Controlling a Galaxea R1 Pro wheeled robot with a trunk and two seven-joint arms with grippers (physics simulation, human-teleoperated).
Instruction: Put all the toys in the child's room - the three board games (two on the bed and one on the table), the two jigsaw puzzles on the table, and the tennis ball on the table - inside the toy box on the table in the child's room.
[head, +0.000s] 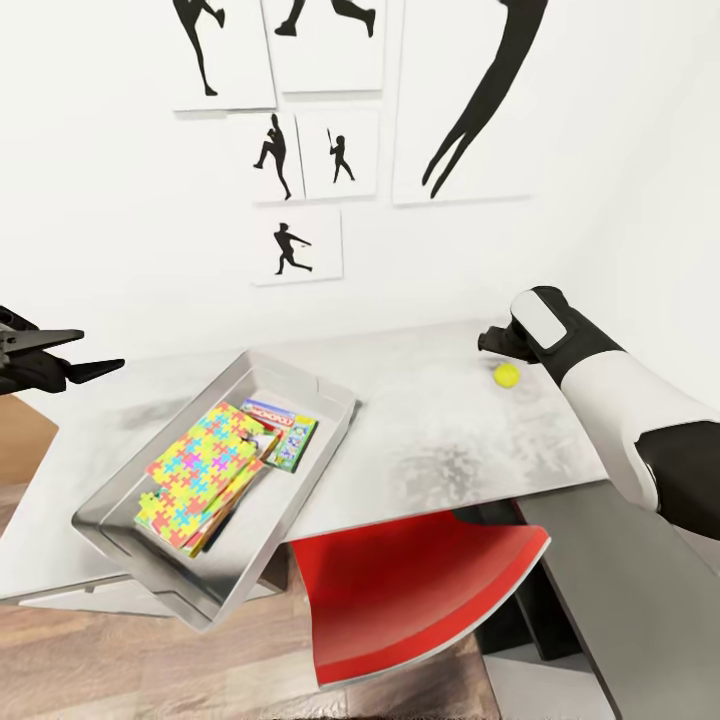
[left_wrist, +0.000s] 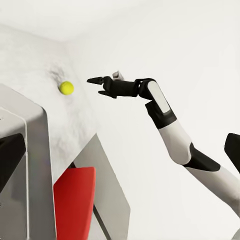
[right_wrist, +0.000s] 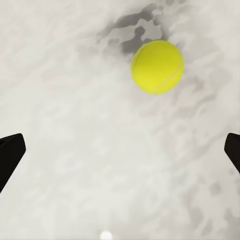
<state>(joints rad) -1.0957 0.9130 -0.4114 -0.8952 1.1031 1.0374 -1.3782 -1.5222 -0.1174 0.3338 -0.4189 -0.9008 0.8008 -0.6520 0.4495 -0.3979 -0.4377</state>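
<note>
above the far right part of the table (head: 440, 430), the right gripper (head: 492, 342) hangs with its jaws spread wide, holding nothing; the tennis ball (head: 506, 375) lies on the pale top just beside it, untouched. over at the table's left end the left gripper (head: 90, 355) hovers, jaws parted and empty. between them sits the toy box (head: 330, 395), with jigsaw puzzles (head: 200, 470) and a board game (head: 285, 430) inside. a red chair (head: 400, 590) is tucked under the table.

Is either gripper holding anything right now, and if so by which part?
Nothing is held. The right gripper is open above the table, with the tennis ball lying free beyond its fingertips. The left gripper hangs open and empty beside the toy box.
</note>
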